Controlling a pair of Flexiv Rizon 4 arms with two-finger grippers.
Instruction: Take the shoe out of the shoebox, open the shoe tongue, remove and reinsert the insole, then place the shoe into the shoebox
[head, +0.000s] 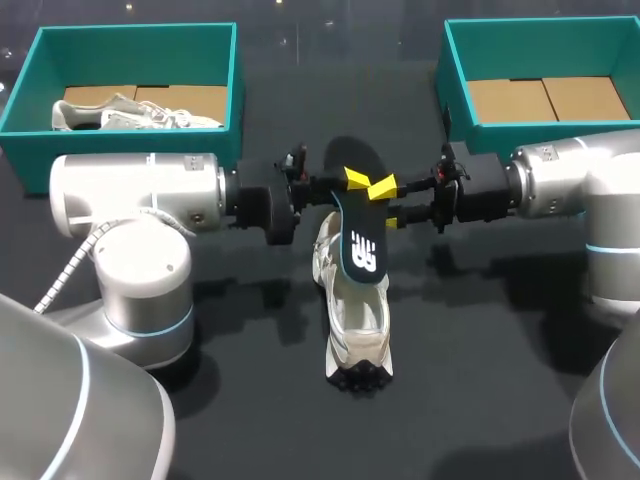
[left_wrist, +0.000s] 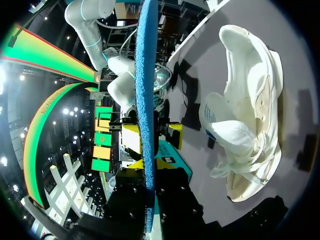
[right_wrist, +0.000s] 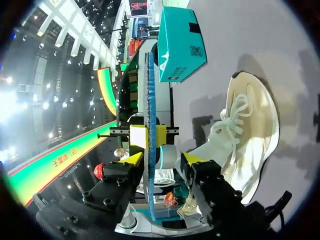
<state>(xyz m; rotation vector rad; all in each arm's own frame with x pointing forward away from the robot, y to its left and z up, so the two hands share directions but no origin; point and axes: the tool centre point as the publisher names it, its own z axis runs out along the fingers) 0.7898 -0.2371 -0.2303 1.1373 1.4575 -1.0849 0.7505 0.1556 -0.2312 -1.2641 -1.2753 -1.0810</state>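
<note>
Shoe (head: 355, 320) is lying mid-frame on the tabletop (head: 480, 380). Its insole (head: 362, 235) is hanging just above it, with the left hand (head: 355, 180) pinching it. The right hand (head: 388, 204) is gaping wide around it, likely readying a handover.

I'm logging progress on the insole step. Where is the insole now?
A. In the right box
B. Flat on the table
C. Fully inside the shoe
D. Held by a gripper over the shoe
D: the left gripper pinches the insole, holding it up over the shoe.
</note>
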